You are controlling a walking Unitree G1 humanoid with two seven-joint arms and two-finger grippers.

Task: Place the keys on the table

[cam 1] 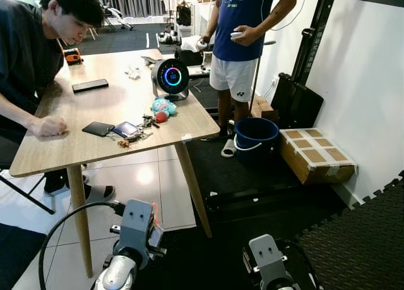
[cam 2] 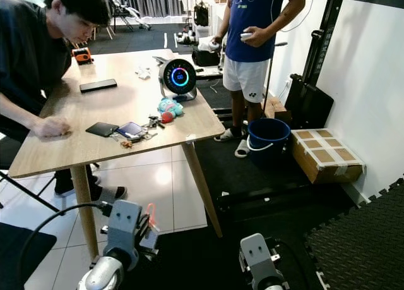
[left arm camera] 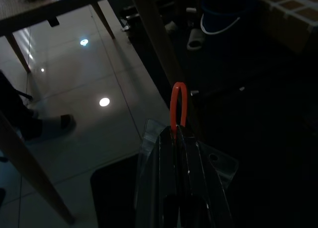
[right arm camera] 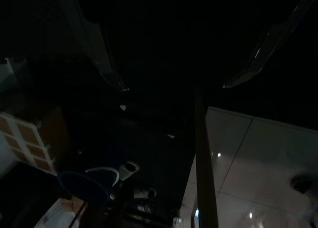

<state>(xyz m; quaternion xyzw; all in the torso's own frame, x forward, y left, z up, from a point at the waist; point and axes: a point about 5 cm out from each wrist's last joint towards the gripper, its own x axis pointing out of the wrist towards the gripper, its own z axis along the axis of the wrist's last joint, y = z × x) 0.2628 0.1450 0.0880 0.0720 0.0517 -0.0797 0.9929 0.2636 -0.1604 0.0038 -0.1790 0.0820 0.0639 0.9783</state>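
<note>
My left gripper (left arm camera: 177, 131) hangs low in front of the wooden table (cam 1: 113, 103), below its near edge. Its fingers are shut on something with an orange loop (left arm camera: 178, 105) that sticks out past the tips; the rest of that thing is hidden. The same orange bit (cam 1: 153, 209) shows beside the left wrist in the left eye view. A small bunch of keys (cam 1: 145, 121) lies on the table near the front right corner, next to a dark wallet (cam 1: 98, 128). My right gripper (right arm camera: 174, 84) hangs low at the right, its fingers apart with nothing between them.
A person (cam 1: 31, 56) sits at the table's left side; another (cam 1: 243, 24) stands beyond its far right corner. On the table are a phone (cam 1: 89, 85), a round glowing speaker (cam 1: 172, 76) and a blue toy (cam 1: 164, 107). A blue bucket (cam 1: 255, 135) and a cardboard box (cam 1: 315, 154) stand at the right.
</note>
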